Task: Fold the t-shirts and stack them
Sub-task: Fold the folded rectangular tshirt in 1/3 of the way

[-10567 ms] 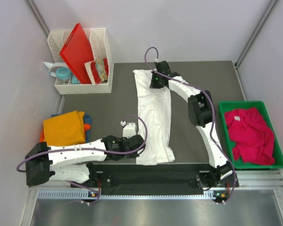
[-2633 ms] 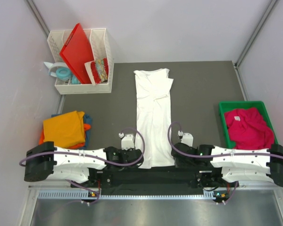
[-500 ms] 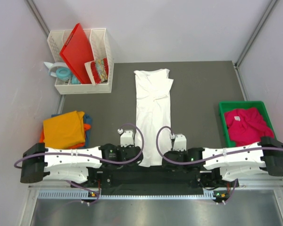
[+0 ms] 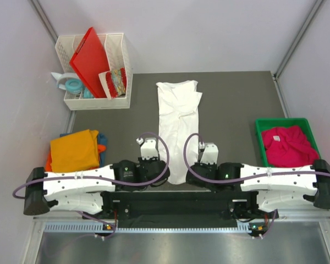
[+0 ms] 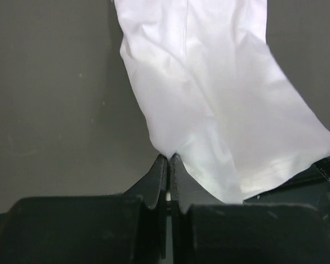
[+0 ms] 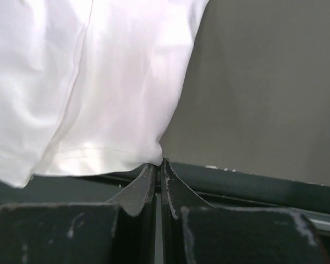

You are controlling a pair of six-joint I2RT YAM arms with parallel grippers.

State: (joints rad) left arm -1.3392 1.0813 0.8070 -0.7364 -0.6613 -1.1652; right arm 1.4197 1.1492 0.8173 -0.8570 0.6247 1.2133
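A white t-shirt (image 4: 178, 121), folded into a long narrow strip, lies down the middle of the dark mat. My left gripper (image 4: 160, 177) is shut on its near left corner, seen in the left wrist view (image 5: 169, 156) with white cloth (image 5: 209, 82) running away from the tips. My right gripper (image 4: 193, 177) is shut on the near right corner, seen in the right wrist view (image 6: 159, 161) with cloth (image 6: 99, 82) above. The near hem is lifted and narrowed between them. A folded orange t-shirt (image 4: 74, 149) lies on a blue one (image 4: 102, 138) at left. A magenta t-shirt (image 4: 290, 148) sits crumpled in a bin.
A green bin (image 4: 264, 157) stands at the right edge. A white organiser (image 4: 121, 66) at back left holds a red plastic board (image 4: 91, 58) and small items. A tape roll (image 4: 73, 86) lies beside it. Walls close in on both sides.
Both grippers have risen with the shirt's near corners, pinching them; the near hem has lifted off the mat edge and drawn narrower.
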